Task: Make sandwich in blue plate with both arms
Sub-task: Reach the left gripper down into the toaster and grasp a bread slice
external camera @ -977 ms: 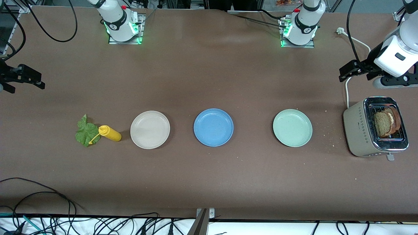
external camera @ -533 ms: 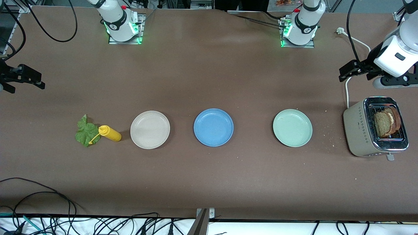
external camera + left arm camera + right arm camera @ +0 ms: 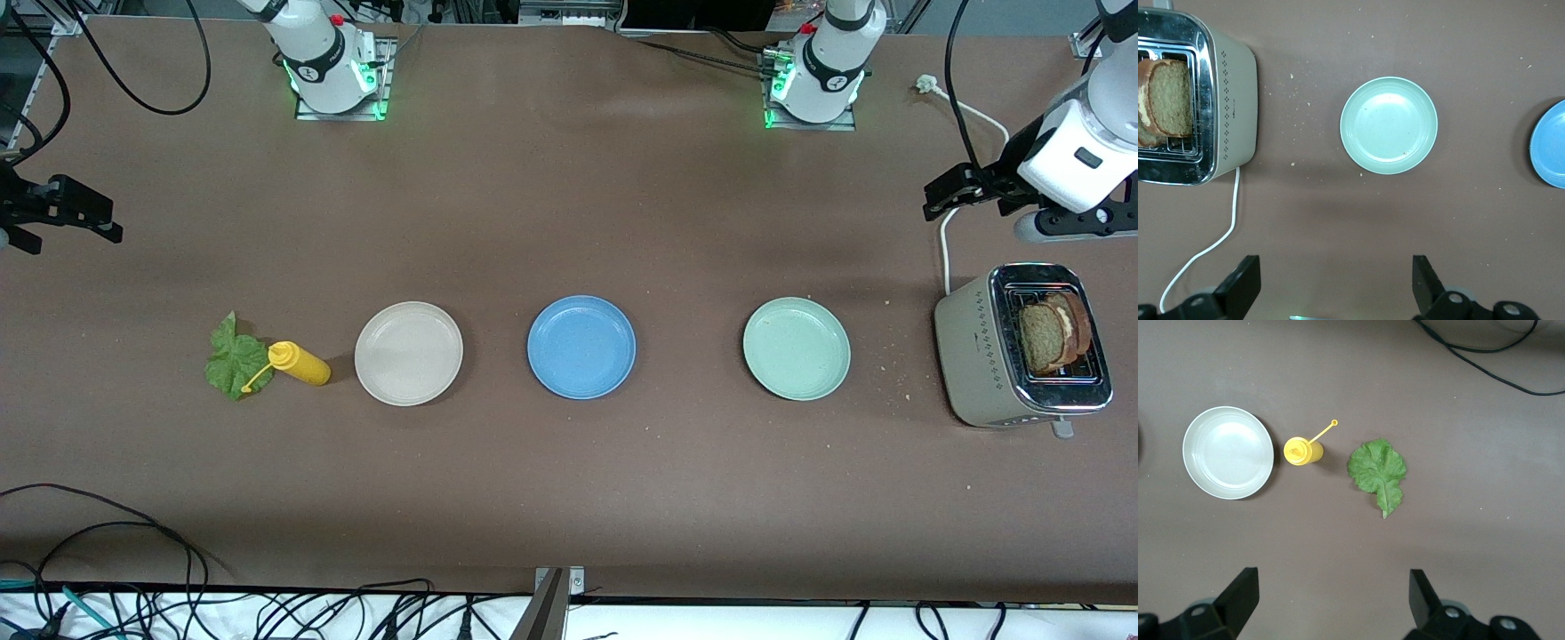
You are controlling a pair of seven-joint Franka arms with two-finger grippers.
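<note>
Blue plate: I see the blue plate [image 3: 581, 347] sitting bare at the middle of the table [image 3: 569, 498], between the cream plate [image 3: 409, 353] and the mint-green plate [image 3: 797, 348]; only its edge shows in my left wrist view [image 3: 1548, 143].
Bread: two brown slices [image 3: 1053, 332] stand upright in the toaster [image 3: 987, 360] slots (one leaning against the other), at the left arm's end of the table; my left wrist view shows them too [image 3: 1165, 97].
Lettuce: the green lettuce leaf [image 3: 233, 360] lies flat at the right arm's end, touching or just beside the yellow squeeze bottle [image 3: 300, 363], which stands between the leaf and the cream plate.
Left gripper: the left gripper [image 3: 956, 188] hangs in the air over the table near the toaster's cord [image 3: 945, 253], fingers [image 3: 1241, 287] spread wide apart with nothing between them.
Right gripper: the right gripper [image 3: 76, 209] is up over the edge of the table at its own end, well apart from the leaf; from my wrist feed its fingers [image 3: 1238, 597] stand wide apart and empty, looking down on leaf, bottle and cream plate.
Crumbs: pale specks are scattered between the mint-green plate and the toaster.
</note>
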